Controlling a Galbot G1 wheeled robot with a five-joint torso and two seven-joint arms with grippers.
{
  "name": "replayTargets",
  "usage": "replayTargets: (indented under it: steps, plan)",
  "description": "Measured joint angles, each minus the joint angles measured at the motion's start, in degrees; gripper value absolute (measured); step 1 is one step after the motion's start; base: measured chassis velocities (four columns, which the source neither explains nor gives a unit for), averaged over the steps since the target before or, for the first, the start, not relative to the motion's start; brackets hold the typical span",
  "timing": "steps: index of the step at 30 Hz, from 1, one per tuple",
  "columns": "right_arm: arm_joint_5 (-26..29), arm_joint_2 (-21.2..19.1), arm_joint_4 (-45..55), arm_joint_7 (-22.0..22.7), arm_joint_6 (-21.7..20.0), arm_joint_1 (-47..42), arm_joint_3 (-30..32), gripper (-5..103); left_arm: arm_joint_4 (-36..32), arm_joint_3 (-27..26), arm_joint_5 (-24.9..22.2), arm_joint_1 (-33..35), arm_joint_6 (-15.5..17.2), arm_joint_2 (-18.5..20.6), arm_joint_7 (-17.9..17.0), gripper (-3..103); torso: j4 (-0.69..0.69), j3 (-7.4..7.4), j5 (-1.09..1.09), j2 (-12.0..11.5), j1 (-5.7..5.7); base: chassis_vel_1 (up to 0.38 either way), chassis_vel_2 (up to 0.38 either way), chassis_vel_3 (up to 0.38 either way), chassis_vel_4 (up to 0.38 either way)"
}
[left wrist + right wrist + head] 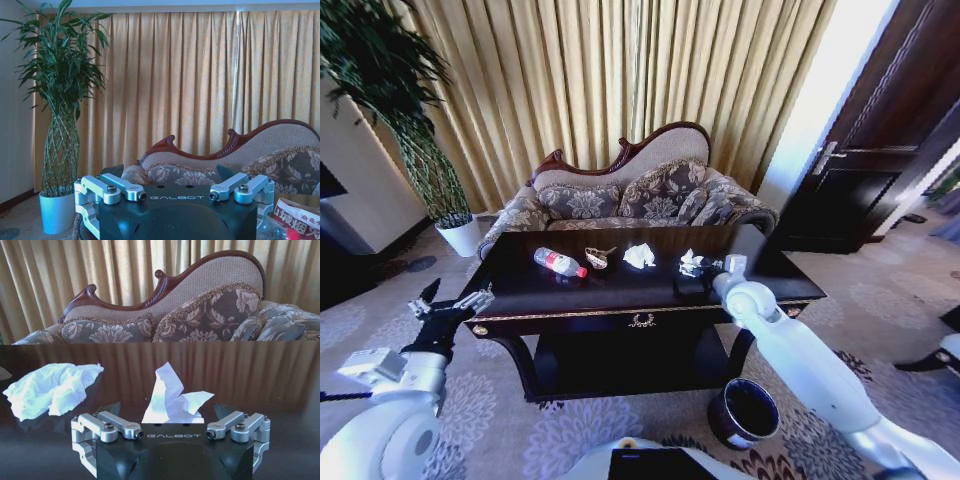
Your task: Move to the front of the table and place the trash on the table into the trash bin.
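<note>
Our right gripper (172,432), released, straddles a crumpled tissue (172,397) at the desk's (520,290) 2 o'clock for pickup, while our left gripper (450,303) waits released at 9 o'clock.

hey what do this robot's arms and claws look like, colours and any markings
Both arms are smooth, glossy white shells with rounded joints. The left claw and right claw look alike: a black body with white GALBOT lettering on its face, carrying silver metal fingers made of bolted links with dark tips. No loose cables show.
</note>
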Motion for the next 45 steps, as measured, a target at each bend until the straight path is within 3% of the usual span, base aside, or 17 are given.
replayTargets:
  steps: [6, 11, 13, 14, 17, 21, 24, 32, 41, 45]
  plan:
    - [-0.41, 1.09, -1.44, -0.05, 0.39, 0.98, -0.62, 102, 0.00, -0.23, 0.02, 0.18, -0.24, -0.22, 0.32, 100, 0.00, 0.00, 0.00, 0.00, 0.00, 0.000, 0.000, 0.000, 0.000]
    - [-1.18, 1.06, -1.41, -0.03, 1.48, 0.61, -0.56, 82, 0.00, -0.21, 0.03, 0.19, -0.31, -0.20, 0.57, 100, 0.00, 0.00, 0.00, 0.00, 0.00, 0.000, 0.000, 0.000, 0.000]
    - [-1.26, 0.99, -1.34, -0.03, 1.54, 0.49, -0.44, 82, 0.00, -0.18, 0.04, 0.19, -0.32, -0.19, 0.64, 100, 0.00, 0.00, 0.01, 0.00, 0.00, 0.000, 0.000, 0.000, 0.000]
    - [-1.37, 0.80, -1.10, -0.03, 1.65, 0.18, -0.14, 71, 0.00, -0.07, 0.05, 0.18, -0.33, -0.18, 0.81, 100, 0.00, 0.00, 0.00, 0.00, 0.00, 0.000, 0.000, 0.000, 0.000]
    - [-1.57, 0.49, -0.72, -0.11, 1.76, -0.48, 0.39, 65, 0.12, 0.15, 0.18, 0.18, -0.39, -0.28, 0.95, 100, 0.00, 0.00, 0.00, 0.00, 0.00, 0.000, 0.000, 0.000, 0.000]
    - [-2.29, 0.18, -0.19, -1.27, 2.07, -1.78, 1.53, 43, 0.24, 0.48, 0.36, 0.35, -0.53, -0.49, 1.04, 100, 0.00, 0.00, 0.00, 0.00, 0.00, 0.000, 0.000, 0.000, 0.000]
    - [-2.39, 0.18, 0.06, -1.40, 2.17, -2.14, 1.81, 38, 0.16, 0.44, 0.37, 0.43, -0.60, -0.49, 1.08, 100, 0.00, 0.00, 0.00, 0.01, 0.00, 0.000, 0.000, 0.000, 0.000]
    - [-2.47, 0.06, 0.74, -1.43, 2.64, -3.08, 2.58, 6, 0.15, 0.53, 0.43, 0.51, -1.41, -0.55, 1.22, 100, 0.00, 0.00, 0.00, 0.01, 0.00, 0.000, 0.000, 0.000, 0.000]
    - [-2.25, -1.56, 3.39, -1.42, 4.16, -3.86, 4.15, 0, 0.15, 0.70, 0.46, 0.41, -1.59, -0.51, 1.26, 100, 0.00, 0.00, 0.00, 0.00, 0.00, 0.000, 0.000, 0.000, 0.000]
    - [-1.36, -3.62, 8.20, -1.27, 4.64, -5.74, 8.10, 0, 0.20, 0.76, 0.45, 0.29, -1.60, -0.46, 1.27, 100, 0.01, 0.00, 0.01, 0.00, 0.00, 0.000, 0.000, 0.000, 0.000]
